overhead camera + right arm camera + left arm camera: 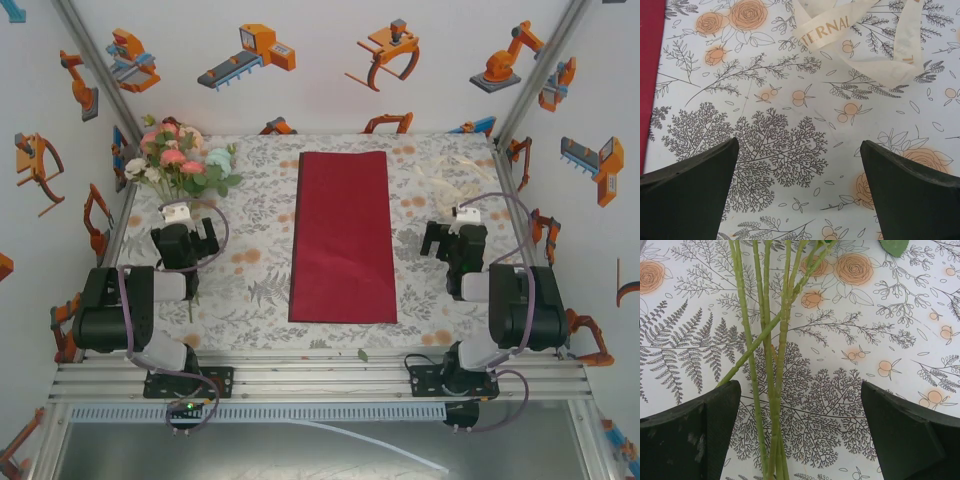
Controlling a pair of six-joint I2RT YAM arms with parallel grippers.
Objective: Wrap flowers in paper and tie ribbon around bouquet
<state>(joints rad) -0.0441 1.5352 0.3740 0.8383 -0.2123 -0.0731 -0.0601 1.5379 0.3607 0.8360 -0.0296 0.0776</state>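
The flowers (178, 160), pink, white and pale green, lie at the far left of the table with their stems running toward me. My left gripper (190, 235) hovers over those stems. In the left wrist view the green stems (771, 365) pass between its open jaws, close to the left finger (695, 435) and untouched. The crimson paper (343, 235) lies flat in the middle, its long side running away from me. The cream ribbon (860, 45), printed with gold letters, lies looped ahead of my right gripper (800, 165), which is open and holds nothing. The paper's edge (650, 75) shows to its left.
A floral tablecloth (250, 270) covers the table. Aluminium rails (320, 372) run along the near edge, and white walls with robot prints close in the sides and back. A small loose leaf (362, 354) lies near the front edge.
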